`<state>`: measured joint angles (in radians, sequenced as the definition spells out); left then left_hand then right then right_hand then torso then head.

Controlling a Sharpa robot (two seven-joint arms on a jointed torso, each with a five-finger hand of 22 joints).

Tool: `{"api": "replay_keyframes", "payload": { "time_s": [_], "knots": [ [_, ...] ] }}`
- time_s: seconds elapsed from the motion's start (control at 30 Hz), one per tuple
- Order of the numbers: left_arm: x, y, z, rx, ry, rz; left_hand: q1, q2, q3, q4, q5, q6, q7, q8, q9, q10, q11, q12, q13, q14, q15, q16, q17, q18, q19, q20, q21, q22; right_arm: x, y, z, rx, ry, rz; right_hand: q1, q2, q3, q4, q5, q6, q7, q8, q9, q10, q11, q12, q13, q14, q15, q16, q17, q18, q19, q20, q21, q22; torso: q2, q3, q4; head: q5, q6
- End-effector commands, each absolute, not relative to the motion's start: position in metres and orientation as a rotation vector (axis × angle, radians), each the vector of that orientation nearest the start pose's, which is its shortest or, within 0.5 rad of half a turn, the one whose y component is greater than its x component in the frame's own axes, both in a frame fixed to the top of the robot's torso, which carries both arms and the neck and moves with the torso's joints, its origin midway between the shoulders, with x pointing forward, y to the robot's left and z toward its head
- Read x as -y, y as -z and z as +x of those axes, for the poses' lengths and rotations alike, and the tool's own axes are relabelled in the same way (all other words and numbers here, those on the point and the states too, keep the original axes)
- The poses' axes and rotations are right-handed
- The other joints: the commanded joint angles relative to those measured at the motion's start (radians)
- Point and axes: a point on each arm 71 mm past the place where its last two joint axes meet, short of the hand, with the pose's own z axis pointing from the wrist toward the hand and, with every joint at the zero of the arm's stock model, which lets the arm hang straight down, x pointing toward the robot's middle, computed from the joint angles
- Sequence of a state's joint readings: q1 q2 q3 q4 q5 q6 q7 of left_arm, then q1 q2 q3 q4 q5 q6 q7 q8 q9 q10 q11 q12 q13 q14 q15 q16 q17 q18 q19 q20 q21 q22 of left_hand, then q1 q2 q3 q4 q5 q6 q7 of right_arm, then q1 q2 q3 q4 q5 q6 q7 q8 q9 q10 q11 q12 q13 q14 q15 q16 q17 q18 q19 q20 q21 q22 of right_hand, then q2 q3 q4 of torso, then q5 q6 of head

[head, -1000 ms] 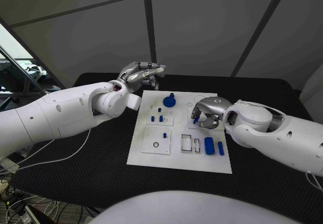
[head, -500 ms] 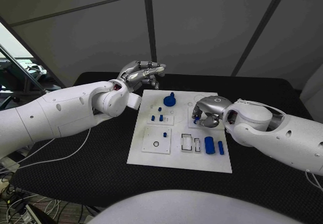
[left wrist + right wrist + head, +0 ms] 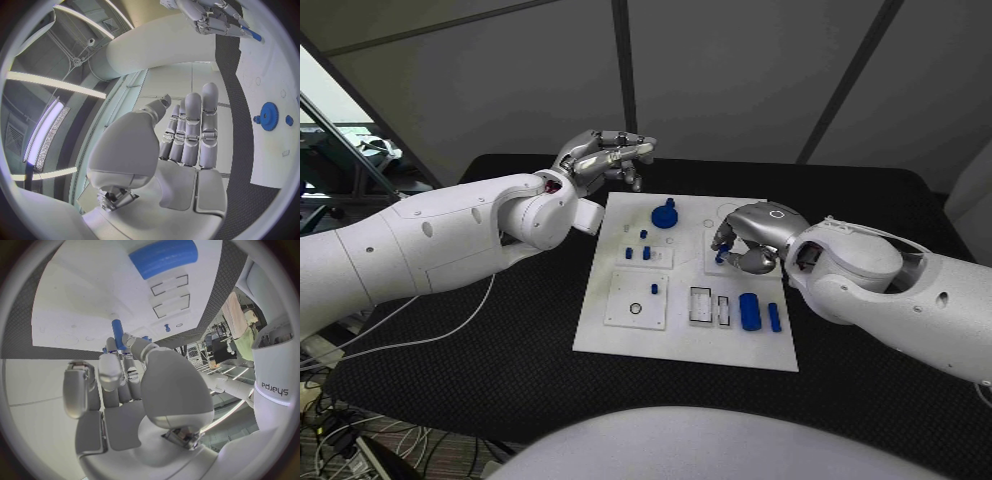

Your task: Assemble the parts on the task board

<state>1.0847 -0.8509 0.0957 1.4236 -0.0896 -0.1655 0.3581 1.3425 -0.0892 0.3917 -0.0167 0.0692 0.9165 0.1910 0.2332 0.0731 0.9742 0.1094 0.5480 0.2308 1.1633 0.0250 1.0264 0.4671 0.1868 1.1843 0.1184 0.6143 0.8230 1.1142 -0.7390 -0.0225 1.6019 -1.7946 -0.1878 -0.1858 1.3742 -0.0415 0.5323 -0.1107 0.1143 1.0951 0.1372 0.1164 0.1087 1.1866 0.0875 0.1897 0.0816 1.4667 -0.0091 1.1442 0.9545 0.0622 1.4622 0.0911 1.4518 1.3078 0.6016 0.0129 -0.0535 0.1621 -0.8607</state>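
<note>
Silver fingers of the left hand are held straight and close together with nothing in them, raised above the table just beyond the far left corner of the white task board. On the board, a blue gear stands near the far edge, small blue pegs nearer the middle, and a thick blue cylinder toward the right. Farther right, the right hand is poised over the board, a slim blue pin pinched in its fingers. Insertion of this pin appears to be the step in hand; alignment over a hole and a straight push down are called for next. The pinch is plain in the right wrist view but largely hidden from the head camera.
</note>
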Motion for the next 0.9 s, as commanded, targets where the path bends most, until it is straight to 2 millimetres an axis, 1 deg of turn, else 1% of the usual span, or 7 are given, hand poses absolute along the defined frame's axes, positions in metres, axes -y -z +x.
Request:
{"api": "replay_keyframes", "payload": {
  "time_s": [0.03, 0.17, 0.3, 0.43, 0.5, 0.57, 0.9],
  "knots": [
    [-0.235, 0.192, 0.501, -1.426, 1.605, -1.103, 0.004, 0.002, -0.003, 0.001, 0.003, -0.004, -0.002, 0.007, 0.001, -0.008, -0.002, 0.006, 0.000, -0.006, 0.002, 0.006, -0.001, -0.004, 0.002, 0.004, -0.005, -0.002, 0.121, 0.201, 0.440, -1.610, -0.632, -0.503, 0.022, 0.010, 0.008, -0.001, 0.008, 0.006, 0.005, 0.004, -0.001, 0.027, -0.020, -0.005, 0.001, 0.013, -0.007, 0.005, 0.002, -0.021, 0.008, -0.001, 0.004, 0.100, -0.002, -0.0013, -0.0019, 0.003, 0.001],
    [-0.234, 0.192, 0.501, -1.426, 1.605, -1.103, 0.004, 0.002, -0.003, 0.001, 0.003, -0.004, -0.002, 0.007, 0.001, -0.008, -0.002, 0.006, 0.000, -0.006, 0.002, 0.006, -0.001, -0.004, 0.002, 0.004, -0.005, -0.002, 0.117, 0.189, 0.429, -1.581, -0.672, -0.497, 0.021, 0.008, 0.009, -0.002, 0.009, 0.006, 0.006, 0.004, -0.001, 0.028, -0.019, -0.006, 0.001, 0.013, -0.007, 0.006, 0.003, -0.021, 0.008, -0.001, 0.005, 0.100, 0.000, -0.0011, -0.0019, 0.002, 0.002],
    [-0.236, 0.192, 0.501, -1.423, 1.601, -1.104, 0.004, 0.002, -0.003, 0.001, 0.003, -0.004, -0.002, 0.007, 0.001, -0.008, -0.002, 0.006, 0.000, -0.006, 0.002, 0.006, -0.001, -0.004, 0.002, 0.004, -0.005, -0.002, 0.105, 0.179, 0.418, -1.556, -0.735, -0.497, 0.020, 0.007, 0.010, -0.002, 0.011, 0.006, 0.007, 0.004, 0.000, 0.028, -0.019, -0.007, 0.002, 0.013, -0.007, 0.006, 0.002, -0.021, 0.009, 0.000, 0.005, 0.102, 0.000, -0.0004, 0.0024, 0.003, 0.005],
    [-0.236, 0.192, 0.501, -1.423, 1.601, -1.104, 0.004, 0.002, -0.003, 0.001, 0.003, -0.004, -0.002, 0.007, 0.001, -0.008, -0.002, 0.006, 0.000, -0.006, 0.002, 0.006, -0.001, -0.004, 0.002, 0.004, -0.005, -0.002, 0.086, 0.174, 0.410, -1.539, -0.809, -0.503, 0.019, 0.004, 0.014, -0.006, 0.015, 0.005, 0.010, 0.002, -0.001, 0.027, -0.017, -0.011, 0.002, 0.013, -0.006, 0.007, 0.002, -0.021, 0.009, 0.000, 0.006, 0.102, 0.001, -0.0006, 0.0047, 0.011, 0.004],
    [-0.235, 0.192, 0.501, -1.423, 1.602, -1.103, 0.004, 0.002, -0.003, 0.001, 0.003, -0.004, -0.002, 0.007, 0.001, -0.008, -0.002, 0.006, 0.000, -0.006, 0.002, 0.006, -0.001, -0.004, 0.002, 0.004, -0.005, -0.002, 0.072, 0.172, 0.406, -1.531, -0.856, -0.515, 0.019, 0.003, 0.016, -0.007, 0.017, 0.004, 0.011, 0.001, -0.001, 0.027, -0.016, -0.013, 0.002, 0.012, -0.005, 0.007, 0.001, -0.021, 0.009, 0.000, 0.007, 0.103, 0.001, -0.0023, 0.0038, 0.018, 0.000],
    [-0.234, 0.192, 0.501, -1.423, 1.604, -1.103, 0.003, 0.002, -0.005, 0.001, 0.003, -0.006, -0.001, 0.008, 0.001, -0.009, -0.002, 0.007, -0.001, -0.006, 0.002, 0.006, -0.001, -0.004, 0.002, 0.004, -0.005, -0.002, 0.060, 0.171, 0.403, -1.525, -0.890, -0.526, 0.019, 0.003, 0.017, -0.008, 0.019, 0.003, 0.012, 0.000, -0.001, 0.026, -0.015, -0.014, 0.002, 0.012, -0.004, 0.008, 0.002, -0.021, 0.008, 0.001, 0.006, 0.102, 0.001, -0.0018, 0.0028, 0.025, -0.001],
    [-0.230, 0.192, 0.502, -1.425, 1.612, -1.101, 0.003, 0.002, -0.005, 0.001, 0.003, -0.006, -0.001, 0.008, 0.001, -0.010, -0.002, 0.007, -0.001, -0.006, 0.002, 0.007, -0.001, -0.004, 0.002, 0.004, -0.005, -0.002, 0.020, 0.195, 0.393, -1.580, -0.971, -0.602, 0.018, -0.001, 0.021, -0.013, 0.021, -0.001, 0.016, -0.004, -0.001, 0.022, -0.012, -0.021, 0.001, 0.012, -0.002, 0.009, 0.002, -0.021, 0.007, 0.002, 0.006, 0.101, 0.002, -0.0014, 0.0009, 0.055, -0.010]
  ]
}}
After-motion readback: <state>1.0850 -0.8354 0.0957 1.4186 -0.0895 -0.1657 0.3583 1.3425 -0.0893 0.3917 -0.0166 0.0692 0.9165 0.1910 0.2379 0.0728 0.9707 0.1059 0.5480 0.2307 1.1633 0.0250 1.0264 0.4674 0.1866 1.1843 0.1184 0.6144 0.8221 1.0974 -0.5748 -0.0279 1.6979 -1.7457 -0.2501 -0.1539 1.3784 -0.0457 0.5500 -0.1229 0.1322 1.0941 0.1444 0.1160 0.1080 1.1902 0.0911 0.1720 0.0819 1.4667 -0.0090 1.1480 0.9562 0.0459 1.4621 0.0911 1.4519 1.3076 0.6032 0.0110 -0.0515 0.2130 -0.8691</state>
